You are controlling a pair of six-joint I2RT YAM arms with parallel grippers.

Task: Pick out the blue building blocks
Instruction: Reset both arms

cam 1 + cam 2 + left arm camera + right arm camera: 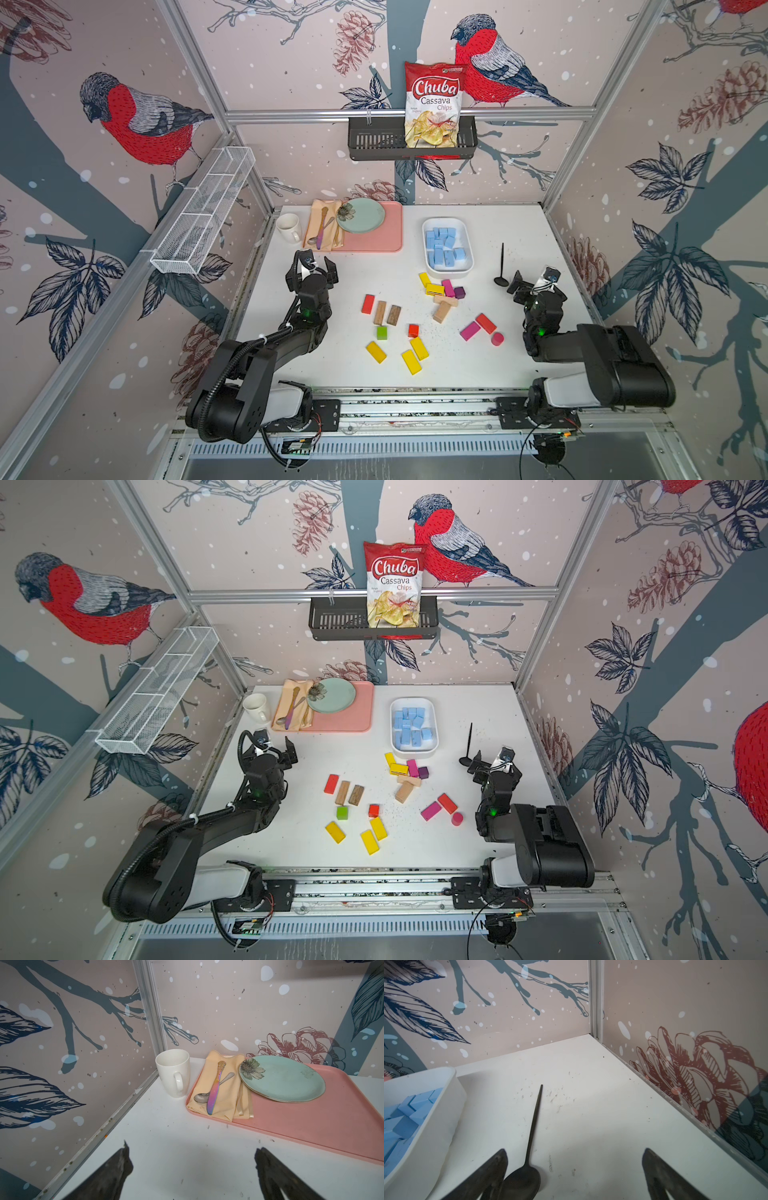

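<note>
Two grippers are seen spread wide with nothing held: the left gripper (314, 268) (191, 1149) and the right gripper (536, 282) (574, 1150) each hang low over bare table (353, 374), their jaws fully apart. All the blue building blocks (444, 248) (412, 726) (406, 1113) that can be seen are heaped inside the white bin (448, 272) (444, 1118), which stands ahead of the right gripper and to its inner side, near but apart from it. A black spoon (501, 266) (533, 1124) is laid between bin and gripper, handle pointing away from the gripper; its bowl sits just beside the finger on the bin side, and whether they touch cannot be told. Open white surface is left ahead of the right gripper up to the far corner, while the side wall's lower edge (675, 1103) runs close along its outer side. Ahead of the left gripper a clear strip of table is bounded by the near rim of the pink tray (374, 245) (311, 1126) and by a white mug (289, 226) (173, 1072) set just beside the tray's corner, near the wall edge. Between the two arms, behind the fingertips, the other coloured blocks (415, 320) are scattered, well apart from both grippers.
</note>
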